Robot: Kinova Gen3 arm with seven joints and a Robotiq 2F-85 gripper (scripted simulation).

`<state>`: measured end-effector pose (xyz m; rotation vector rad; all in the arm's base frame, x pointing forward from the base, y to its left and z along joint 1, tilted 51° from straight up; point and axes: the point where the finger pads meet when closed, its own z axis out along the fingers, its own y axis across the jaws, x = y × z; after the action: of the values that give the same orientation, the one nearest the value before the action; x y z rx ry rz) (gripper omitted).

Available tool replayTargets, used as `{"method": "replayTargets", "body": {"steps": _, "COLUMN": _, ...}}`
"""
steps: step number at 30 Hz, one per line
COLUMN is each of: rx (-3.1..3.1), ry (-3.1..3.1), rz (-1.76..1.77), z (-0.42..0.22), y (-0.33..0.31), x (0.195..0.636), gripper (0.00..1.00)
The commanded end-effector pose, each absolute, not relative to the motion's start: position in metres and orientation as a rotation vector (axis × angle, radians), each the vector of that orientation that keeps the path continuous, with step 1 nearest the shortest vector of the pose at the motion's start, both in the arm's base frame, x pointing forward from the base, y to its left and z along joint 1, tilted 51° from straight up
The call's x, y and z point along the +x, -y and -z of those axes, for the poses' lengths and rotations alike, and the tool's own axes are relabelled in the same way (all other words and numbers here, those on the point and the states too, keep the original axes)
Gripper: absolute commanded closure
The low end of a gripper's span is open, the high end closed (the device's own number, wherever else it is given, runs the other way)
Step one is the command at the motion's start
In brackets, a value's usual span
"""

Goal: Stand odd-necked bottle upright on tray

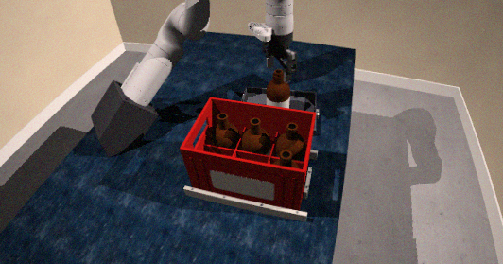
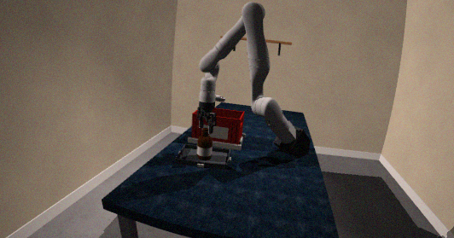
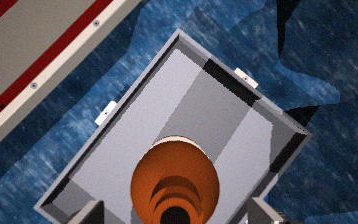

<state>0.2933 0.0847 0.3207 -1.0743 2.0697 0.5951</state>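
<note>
Red plastic crate (image 1: 246, 179), taken here as the landmark, standing on the blue-topped table (image 1: 95, 217). Nearest the top camera, a pale rail (image 1: 246, 203) runs along the base of the crate's front wall, which carries a grey panel. Inside the crate, four brown bottles stand in its compartments: three in a row, at left (image 1: 225, 131), middle (image 1: 255, 135) and right (image 1: 289, 138), and a fourth (image 1: 285, 158) in front of the right one. Just behind the crate lies the grey tray (image 1: 303, 100), its rim close to the crate's back wall. A fifth brown bottle (image 1: 278, 90), with a white band around its lower body, stands upright on the tray floor; the wrist view looks straight down its open mouth (image 3: 175, 216). Directly above this bottle hangs the gripper (image 1: 281, 66), fingers spread to full width on either side of the neck, clear of it and holding nothing. Behind and left of the crate, the white arm (image 1: 156, 65) descends to its dark base (image 1: 113, 122) on the table. On the far wall in the exterior view, a wooden shelf (image 2: 273, 42) is mounted.
</note>
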Motion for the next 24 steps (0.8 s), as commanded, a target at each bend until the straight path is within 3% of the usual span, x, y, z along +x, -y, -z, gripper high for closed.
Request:
{"method": "replayTargets", "body": {"steps": 1, "rx": -1.073, "ry": -2.069, "rz": -0.595, "z": -0.3210, "y": -0.0845, "x": 0.2935, "gripper": 0.00}}
{"method": "replayTargets", "body": {"steps": 24, "rx": -1.073, "ry": -2.069, "rz": -0.595, "z": -0.3248, "y": -0.0805, "x": 0.2912, "gripper": 0.00}}
